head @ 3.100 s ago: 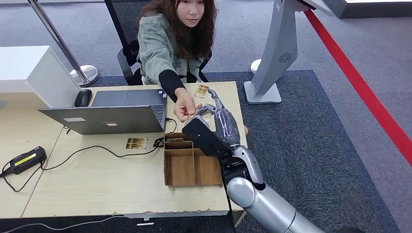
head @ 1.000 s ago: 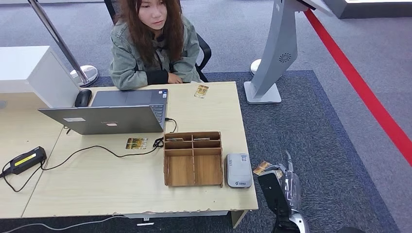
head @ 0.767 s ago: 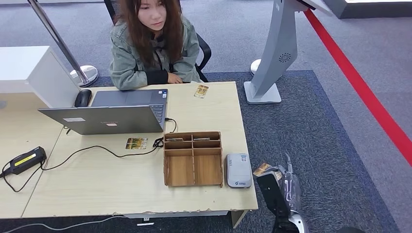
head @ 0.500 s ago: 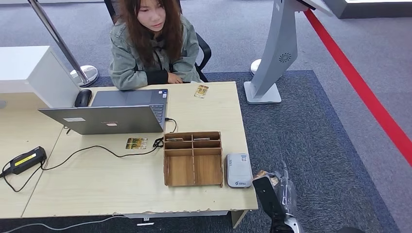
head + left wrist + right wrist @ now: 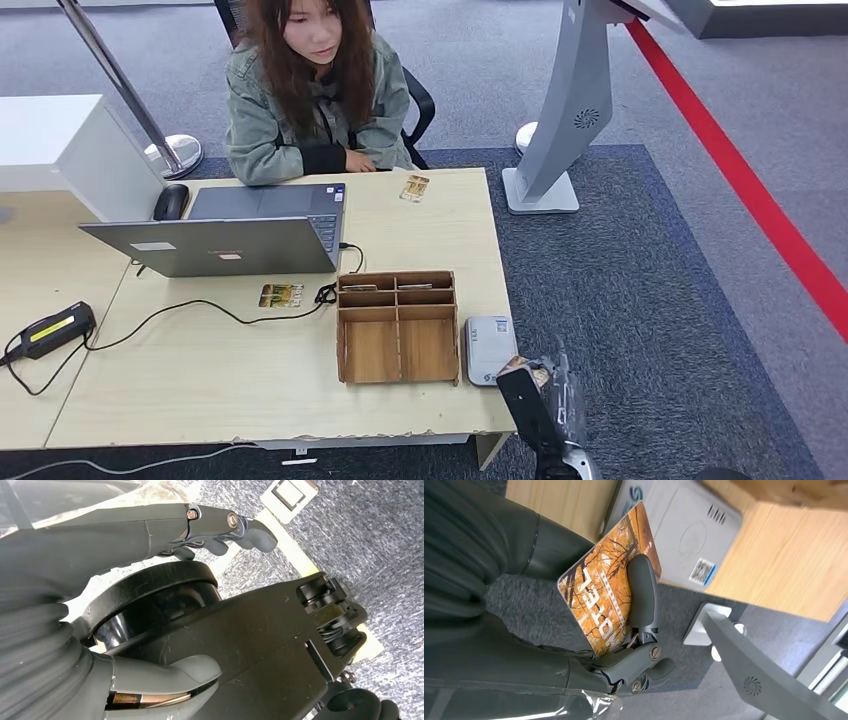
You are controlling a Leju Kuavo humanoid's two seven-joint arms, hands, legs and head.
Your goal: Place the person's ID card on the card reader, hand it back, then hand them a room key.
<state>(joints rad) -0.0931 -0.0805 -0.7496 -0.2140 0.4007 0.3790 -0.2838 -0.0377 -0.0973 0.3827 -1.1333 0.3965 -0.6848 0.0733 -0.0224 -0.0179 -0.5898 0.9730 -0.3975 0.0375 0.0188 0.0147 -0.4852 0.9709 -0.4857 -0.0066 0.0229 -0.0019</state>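
Fingers (image 5: 642, 592) of the right hand (image 5: 545, 395) pinch the card (image 5: 611, 597), just off the desk (image 5: 200, 370) edge at the reader's (image 5: 490, 350) four o'clock. Thin, stiff, slick: grip flat faces.

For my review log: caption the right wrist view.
Right hand holds an orange card just short of the grey card reader.

The right hand (image 5: 540, 395) is low, its arm coming up from the bottom of the head view. Its fingers (image 5: 642, 592) lie across a card, pinching it against the hand. The left hand (image 5: 165, 570) hangs with fingers curled in, holding nothing.
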